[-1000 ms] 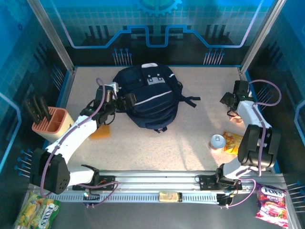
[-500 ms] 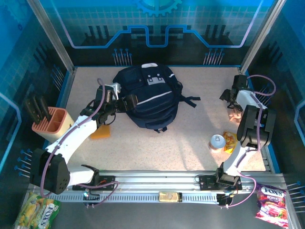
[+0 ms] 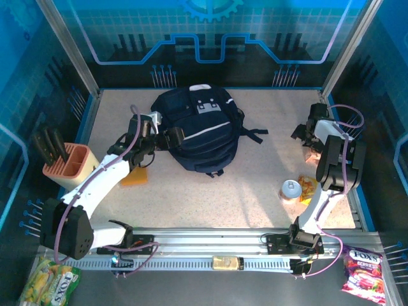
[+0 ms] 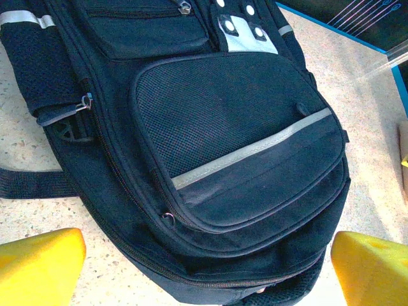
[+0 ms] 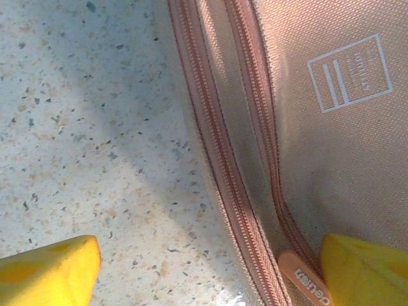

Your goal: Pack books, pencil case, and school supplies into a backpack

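Right gripper (image 5: 204, 271) was wide open over the zip edge of the pencil case (image 5: 306, 127) at the far right of the table (image 3: 255, 185), well apart from the backpack (image 3: 201, 127); it looked to need centring on the case's body before closing.

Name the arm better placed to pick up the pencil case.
Right: the right pincer, open, hangs close over the pencil case; the left pincer, also open, is at the backpack.

Looks like a robotics lab cell: speckled tabletop (image 3: 255, 191) fenced by aluminium posts (image 3: 67, 44) and blue circuit-print panels (image 3: 127, 25), left arm (image 3: 95, 185) and right arm (image 3: 335, 166) bolted to a slotted metal rail (image 3: 204, 242).
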